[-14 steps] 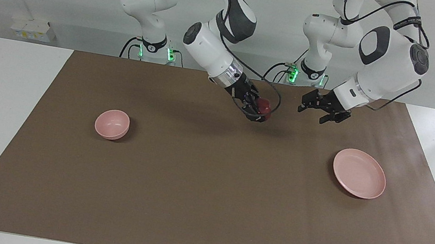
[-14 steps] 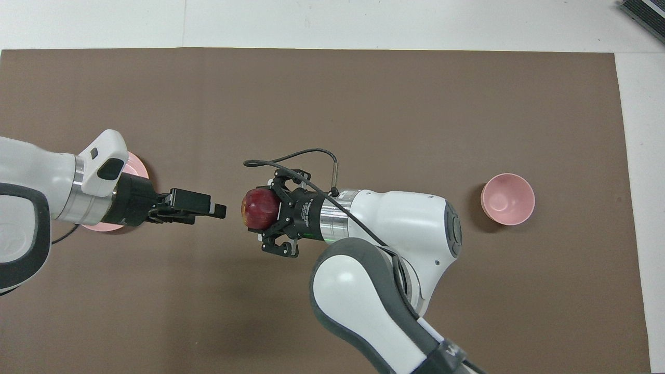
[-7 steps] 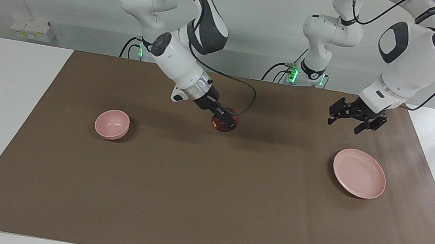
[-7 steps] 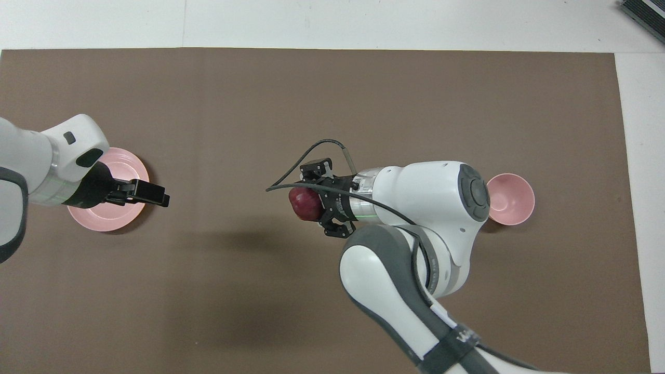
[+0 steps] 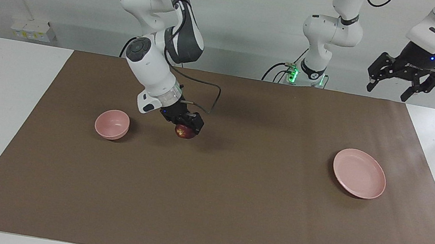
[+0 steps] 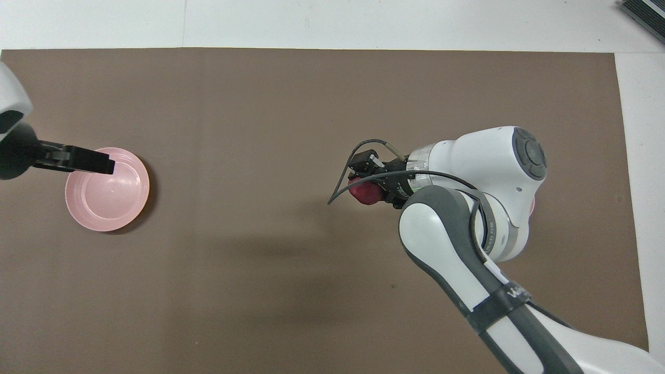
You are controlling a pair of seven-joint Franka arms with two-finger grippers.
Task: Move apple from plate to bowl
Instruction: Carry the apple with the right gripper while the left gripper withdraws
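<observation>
The dark red apple (image 5: 183, 133) (image 6: 363, 193) hangs well above the brown mat, with my right gripper (image 5: 187, 127) (image 6: 372, 185) shut on it. It is beside the small pink bowl (image 5: 112, 123), a short way toward the left arm's end. In the overhead view the right arm covers nearly all of the bowl. The wide pink plate (image 5: 359, 174) (image 6: 107, 189) lies bare near the left arm's end of the mat. My left gripper (image 5: 403, 84) (image 6: 104, 165) is raised high, open and holding nothing; in the overhead view its tip shows over the plate's rim.
A brown mat (image 5: 204, 207) covers most of the white table. Only the bowl and the plate rest on it. A black cable loops out from the right wrist (image 5: 208, 98).
My right gripper has carried the apple lower and toward the bowl. My left gripper has lifted and pulled back toward the left arm's end of the table, still open.
</observation>
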